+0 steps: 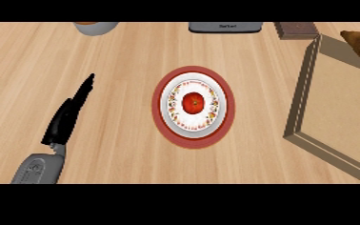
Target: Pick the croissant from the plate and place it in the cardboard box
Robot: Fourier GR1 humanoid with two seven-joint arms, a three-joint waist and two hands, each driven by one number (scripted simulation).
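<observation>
A light wooden counter (105, 66) is filling the view from above. At its centre a round plate (193, 107) is sitting, with a broad red rim, a white inner ring with a speckled border, and a red tomato sitting in the middle.

At the left, the robot's left hand (65, 120) is coming in from the near edge on a grey forearm (38, 169). Its black fingers are lying straight and released, pointing towards the far side. They are holding nothing and staying well apart from the plate. The right hand is not showing anywhere.

At the right, the open cardboard box (299, 95) is standing with its tall left wall near the plate, and it is running off the right edge. A golden-brown shape, apparently the croissant (350, 41), is hanging over the box's far wall, partly cut off by the right edge.

Along the far edge, a grey bowl (95, 28) is sitting at the left, a grey appliance (225, 27) is standing past the plate, and a dark brown block (296, 30) is resting just beside the box's far corner.
</observation>
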